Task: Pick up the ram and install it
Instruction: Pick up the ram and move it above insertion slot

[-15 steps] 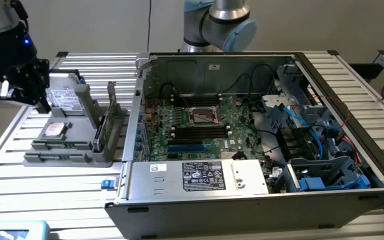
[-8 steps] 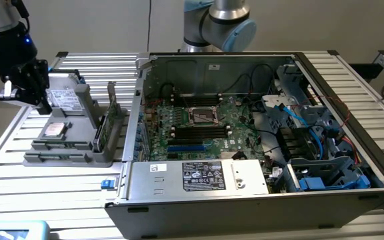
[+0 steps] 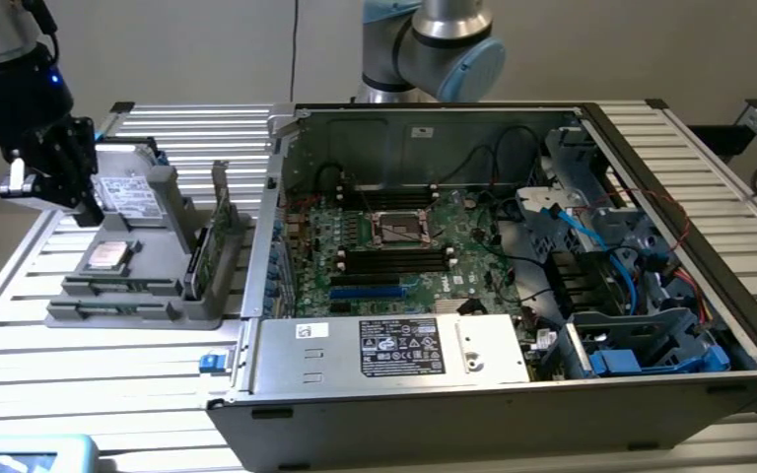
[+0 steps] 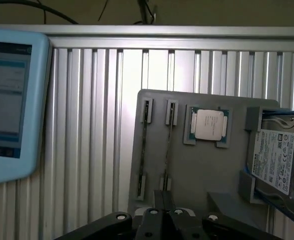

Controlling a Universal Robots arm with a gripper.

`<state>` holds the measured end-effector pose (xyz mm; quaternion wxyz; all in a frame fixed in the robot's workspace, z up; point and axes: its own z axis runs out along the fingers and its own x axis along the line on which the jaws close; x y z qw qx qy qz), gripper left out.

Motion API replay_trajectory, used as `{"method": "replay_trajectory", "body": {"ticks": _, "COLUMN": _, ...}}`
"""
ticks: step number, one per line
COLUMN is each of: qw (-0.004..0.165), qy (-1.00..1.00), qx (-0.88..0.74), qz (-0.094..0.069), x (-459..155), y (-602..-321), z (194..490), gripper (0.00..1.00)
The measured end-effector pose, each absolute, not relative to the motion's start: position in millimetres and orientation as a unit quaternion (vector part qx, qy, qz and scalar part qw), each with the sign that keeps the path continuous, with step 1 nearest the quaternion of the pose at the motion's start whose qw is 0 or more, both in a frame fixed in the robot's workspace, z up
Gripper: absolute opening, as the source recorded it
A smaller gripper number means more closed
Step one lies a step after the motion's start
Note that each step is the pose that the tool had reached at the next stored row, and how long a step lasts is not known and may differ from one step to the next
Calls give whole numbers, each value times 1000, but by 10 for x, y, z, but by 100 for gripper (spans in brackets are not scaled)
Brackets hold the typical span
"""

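Your gripper (image 4: 164, 196) hangs over the grey tray (image 4: 197, 175) with its fingers pressed together, holding nothing. The ram (image 4: 169, 147) stands on edge in a tray slot just ahead of the gripper, with a twin stick (image 4: 145, 145) close beside it. Expect it to be light, stiff and fragile, so pinch the flat faces mid-length, clear of the contacts. The slatted metal worktop (image 4: 86, 130) also carries the open case (image 3: 352, 133), well apart from the gripper.

A ribbed aluminium counter (image 3: 115, 394) carries a grey parts holder (image 3: 129, 310) on the exterior view's left, an open computer case (image 3: 484, 419) just beside it, and a blue-framed screen (image 3: 17, 453) at one corner.
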<state>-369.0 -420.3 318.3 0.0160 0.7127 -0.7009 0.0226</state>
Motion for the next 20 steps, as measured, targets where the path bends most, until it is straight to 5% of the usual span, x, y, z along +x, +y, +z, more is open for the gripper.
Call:
{"method": "replay_trajectory", "body": {"ticks": 8, "qw": 16, "qy": -702, "qx": 712, "qz": 23, "x": -3733, "y": -4231, "z": 3160, "gripper": 42}}
{"method": "replay_trajectory", "body": {"ticks": 20, "qw": 16, "qy": -720, "qx": 694, "qz": 22, "x": -3744, "y": -4307, "z": 2944, "gripper": 42}}
